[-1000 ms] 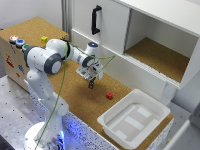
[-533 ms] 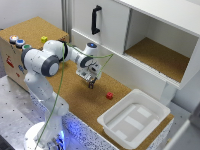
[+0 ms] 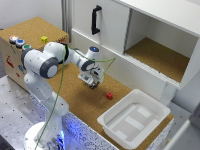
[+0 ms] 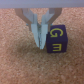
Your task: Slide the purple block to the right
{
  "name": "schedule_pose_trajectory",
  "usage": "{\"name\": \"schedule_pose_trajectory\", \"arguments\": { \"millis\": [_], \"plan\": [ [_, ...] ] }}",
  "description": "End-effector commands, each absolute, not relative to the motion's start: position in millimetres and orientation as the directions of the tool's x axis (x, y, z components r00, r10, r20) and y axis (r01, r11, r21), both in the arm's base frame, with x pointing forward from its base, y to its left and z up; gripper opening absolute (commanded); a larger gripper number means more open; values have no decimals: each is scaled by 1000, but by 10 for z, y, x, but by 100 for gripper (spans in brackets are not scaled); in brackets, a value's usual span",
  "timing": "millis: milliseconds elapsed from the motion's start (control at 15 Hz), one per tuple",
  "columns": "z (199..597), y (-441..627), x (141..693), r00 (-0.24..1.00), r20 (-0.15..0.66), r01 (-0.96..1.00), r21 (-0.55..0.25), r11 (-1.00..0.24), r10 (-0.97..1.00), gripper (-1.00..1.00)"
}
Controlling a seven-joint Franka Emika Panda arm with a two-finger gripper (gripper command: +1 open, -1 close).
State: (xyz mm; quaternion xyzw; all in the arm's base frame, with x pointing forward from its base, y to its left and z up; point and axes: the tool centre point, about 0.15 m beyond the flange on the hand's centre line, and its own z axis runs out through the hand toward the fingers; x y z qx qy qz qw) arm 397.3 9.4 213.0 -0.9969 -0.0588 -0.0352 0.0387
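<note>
Cork-topped bench across the middle of the exterior view, white cabinet behind it along the upper right of the frame, with a black handle on its closed door and an open cork-floored compartment beside. Low cork-covered box at the upper left, carrying coloured buttons on its near edge and a yellow cube on top. White Franka arm rising from the lower left, reaching toward frame centre, green cable looped along it. White tray at the lower right. Small red cube on the cork between tray and arm tip, just apart from both. Gripper low over the bench near frame centre; in the wrist view gripper fingers pressed together, pinching nothing, tips a little above the cork. Purple block with yellow letters on its faces, resting on the cork right beside the closed fingertips, seemingly touching; hidden behind the gripper in the exterior view.
</note>
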Motion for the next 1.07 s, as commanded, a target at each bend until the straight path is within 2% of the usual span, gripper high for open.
{"name": "schedule_pose_trajectory", "arguments": {
  "millis": [0,667,800,933,1000],
  "plan": [
    [2050,-226,4151,991,91,100,-33,-994,96,-100],
    [2013,-557,4309,997,73,-41,10,-999,-40,-100],
    [2149,-448,4273,995,91,-39,-23,-999,-41,-100],
    [2396,-353,4188,995,77,-59,-64,-996,-64,-100],
    [2512,-341,4147,994,78,-76,-51,-996,-79,100]
  ]
}}
